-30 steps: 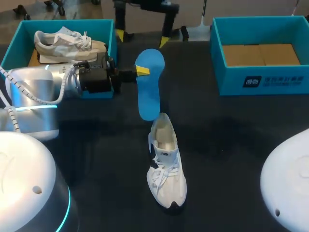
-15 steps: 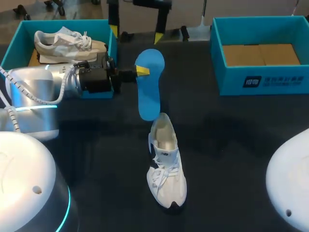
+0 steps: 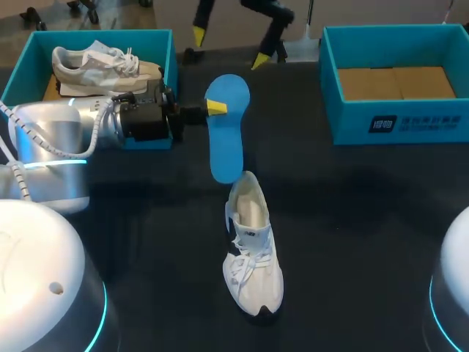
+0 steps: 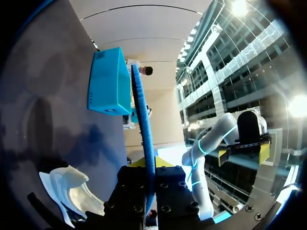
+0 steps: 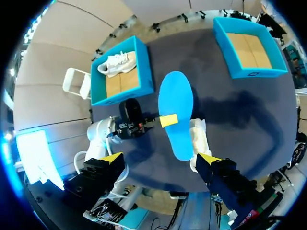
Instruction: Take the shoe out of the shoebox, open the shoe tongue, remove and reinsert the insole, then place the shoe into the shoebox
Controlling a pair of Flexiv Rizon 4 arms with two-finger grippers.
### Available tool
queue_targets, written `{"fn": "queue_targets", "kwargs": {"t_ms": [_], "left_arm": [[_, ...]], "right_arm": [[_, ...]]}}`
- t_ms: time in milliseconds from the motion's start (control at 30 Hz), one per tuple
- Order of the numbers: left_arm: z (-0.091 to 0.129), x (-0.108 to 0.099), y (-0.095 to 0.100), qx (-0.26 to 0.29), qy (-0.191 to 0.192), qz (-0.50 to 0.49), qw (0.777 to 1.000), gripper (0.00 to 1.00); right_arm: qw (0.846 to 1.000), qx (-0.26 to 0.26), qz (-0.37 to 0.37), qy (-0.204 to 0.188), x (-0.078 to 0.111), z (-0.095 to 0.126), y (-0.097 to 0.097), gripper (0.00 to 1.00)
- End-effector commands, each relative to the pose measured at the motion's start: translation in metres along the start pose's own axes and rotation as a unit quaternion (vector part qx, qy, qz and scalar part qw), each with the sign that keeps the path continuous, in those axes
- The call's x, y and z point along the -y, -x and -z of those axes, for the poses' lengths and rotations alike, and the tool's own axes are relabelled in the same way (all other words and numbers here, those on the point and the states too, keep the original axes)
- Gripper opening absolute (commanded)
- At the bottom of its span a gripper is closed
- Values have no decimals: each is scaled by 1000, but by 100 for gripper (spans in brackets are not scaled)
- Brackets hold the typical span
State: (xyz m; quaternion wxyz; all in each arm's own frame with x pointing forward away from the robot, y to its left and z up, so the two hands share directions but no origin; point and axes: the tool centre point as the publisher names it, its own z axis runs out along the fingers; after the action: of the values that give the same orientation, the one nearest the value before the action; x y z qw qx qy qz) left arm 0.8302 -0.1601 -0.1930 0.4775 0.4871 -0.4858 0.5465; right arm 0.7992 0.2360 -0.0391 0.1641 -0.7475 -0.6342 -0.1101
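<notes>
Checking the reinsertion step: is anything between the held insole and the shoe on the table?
Nothing visible does. The blue insole, clamped in the left jaws, hangs with its lower end close to the open heel of the white shoe; no object sits between them.

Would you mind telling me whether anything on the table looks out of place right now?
Only the insole: it is out of the shoe, held in the air by the left hand. That fits the task; nothing looks spilled or damaged.
</notes>
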Motion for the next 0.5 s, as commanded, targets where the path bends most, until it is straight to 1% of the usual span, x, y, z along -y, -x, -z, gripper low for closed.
{"fn": "queue_targets", "kwargs": {"t_ms": [33,200,367,500], "left_arm": [[1,0,0,1,1,0,1000,0],[1,0,0,1,1,0,1000,0],[1,0,0,1,1,0,1000,0],[1,0,0,1,1,0,1000,0]], "right_arm": [[975,-223,0,1,-2,1,14,100],[958,-288,1,4,-4,1,22,100],[940,-341,11,4,-6,-4,30,100],[928,-373,10,1,-10,-10,36,100]]}}
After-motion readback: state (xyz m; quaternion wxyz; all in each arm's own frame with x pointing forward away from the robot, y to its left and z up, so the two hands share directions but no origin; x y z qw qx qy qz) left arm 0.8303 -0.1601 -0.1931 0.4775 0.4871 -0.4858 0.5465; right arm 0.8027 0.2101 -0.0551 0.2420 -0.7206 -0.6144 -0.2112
